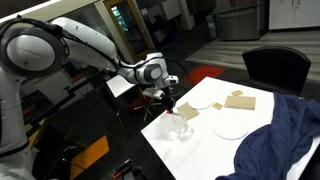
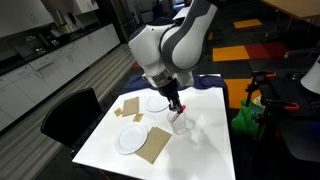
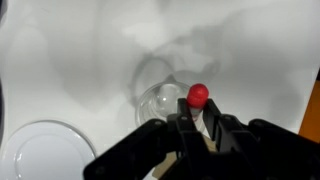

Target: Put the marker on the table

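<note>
Tabletop (image 1: 200, 150) comes first, white and square, seen from opposite sides in both exterior views, and your arm (image 1: 90, 45) reaches in over its near edge with the wrist pointing straight down. A dark blue cloth (image 1: 285, 135) is heaped over one corner in an exterior view. Two white plates lie on the surface, one toward the middle (image 2: 131, 139) and one farther along (image 2: 155, 102), each with a tan card piece (image 2: 155, 147) just beside it or overlapping its edge. Your gripper (image 3: 200, 122) hangs over the bare part of the tabletop, its dark fingers (image 3: 185, 128) pressed in from both sides, pinching the marker (image 3: 198, 95). Directly below sits a small clear cup (image 3: 158, 100), standing apart from the plates. In the wrist view the marker's red end shows against the cup's rim, with a whitish part of it between the fingers; you cannot tell from these views whether the marker touches the cup
</note>
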Tool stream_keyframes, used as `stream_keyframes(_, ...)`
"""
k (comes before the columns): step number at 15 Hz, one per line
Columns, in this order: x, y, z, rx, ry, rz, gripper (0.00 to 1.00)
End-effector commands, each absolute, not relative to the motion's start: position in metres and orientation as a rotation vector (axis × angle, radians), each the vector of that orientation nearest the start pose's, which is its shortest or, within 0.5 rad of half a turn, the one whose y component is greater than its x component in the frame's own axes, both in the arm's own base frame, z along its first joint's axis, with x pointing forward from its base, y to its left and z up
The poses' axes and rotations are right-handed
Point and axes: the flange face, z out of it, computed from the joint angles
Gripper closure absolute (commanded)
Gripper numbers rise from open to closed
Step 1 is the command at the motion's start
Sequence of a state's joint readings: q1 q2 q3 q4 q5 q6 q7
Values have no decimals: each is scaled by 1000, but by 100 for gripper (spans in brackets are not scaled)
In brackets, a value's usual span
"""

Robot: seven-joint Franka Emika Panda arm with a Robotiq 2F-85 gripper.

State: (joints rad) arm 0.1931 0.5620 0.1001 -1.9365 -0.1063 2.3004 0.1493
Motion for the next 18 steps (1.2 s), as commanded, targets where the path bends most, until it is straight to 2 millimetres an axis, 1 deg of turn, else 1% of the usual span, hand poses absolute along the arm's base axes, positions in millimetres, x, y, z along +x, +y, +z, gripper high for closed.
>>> stream_keyframes(1, 542, 166, 228, -3240, -236, 177, 95)
stream_keyframes(3, 532, 158, 246, -3266, -93, 67, 95)
stream_keyframes(5, 523, 145, 258, -3273, 56, -21, 95)
stream_keyframes(8, 512, 118, 266, -3273, 290, -145, 95)
stream_keyframes(12, 499, 84, 266, -3255, 611, -302, 95)
stream_keyframes(16, 496, 54, 257, -3219, 962, -429, 95)
stream_keyframes(18, 498, 42, 250, -3193, 1134, -483, 95)
